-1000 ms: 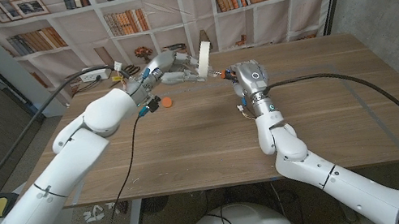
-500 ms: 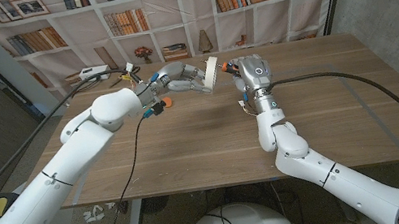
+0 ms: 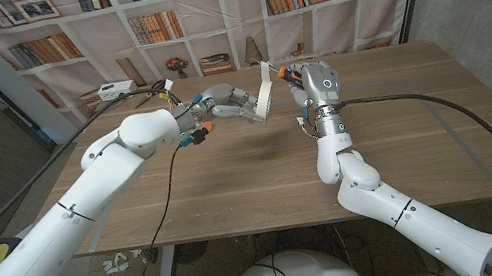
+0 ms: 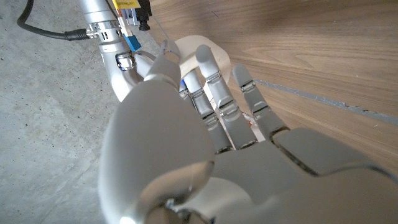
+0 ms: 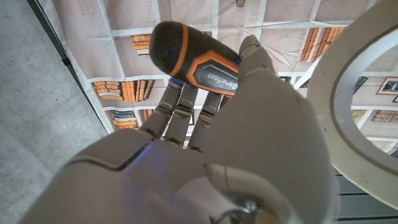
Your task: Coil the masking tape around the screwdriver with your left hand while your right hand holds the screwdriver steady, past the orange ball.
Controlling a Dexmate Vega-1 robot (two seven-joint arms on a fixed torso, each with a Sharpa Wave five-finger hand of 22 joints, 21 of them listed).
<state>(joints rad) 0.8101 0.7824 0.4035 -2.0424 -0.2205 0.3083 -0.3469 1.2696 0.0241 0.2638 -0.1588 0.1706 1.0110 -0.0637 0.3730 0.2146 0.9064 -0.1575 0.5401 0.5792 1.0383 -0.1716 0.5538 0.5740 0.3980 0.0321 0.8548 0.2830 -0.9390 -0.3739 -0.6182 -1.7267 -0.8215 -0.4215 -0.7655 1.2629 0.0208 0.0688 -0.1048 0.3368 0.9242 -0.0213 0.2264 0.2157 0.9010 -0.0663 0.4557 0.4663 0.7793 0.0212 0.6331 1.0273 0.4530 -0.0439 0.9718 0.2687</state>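
My left hand [image 3: 228, 107] holds the cream masking tape roll [image 3: 264, 97] upright above the far middle of the wooden table [image 3: 263, 176]. In the left wrist view the fingers [image 4: 214, 87] reach over the tape roll [image 4: 208, 48]. Just right of the roll, my right hand [image 3: 315, 85] grips the screwdriver [image 3: 286, 72] by its black and orange handle [image 5: 194, 61]. The tape ring [image 5: 357, 93] stands close beside that hand. I cannot tell whether the shaft passes through the roll. The orange ball [image 3: 206, 125] lies on the table behind my left wrist, partly hidden.
A white box [image 3: 115, 88] with cables sits at the table's far left edge. A bookshelf backdrop [image 3: 202, 4] stands behind the table. My right forearm [image 4: 109, 31] is beyond the left hand in the left wrist view. Bare wood lies in front of both hands.
My left hand has lowered the tape roll, close beside the right hand and the screwdriver. The right hand has lifted and tilted slightly. The ball has not moved.
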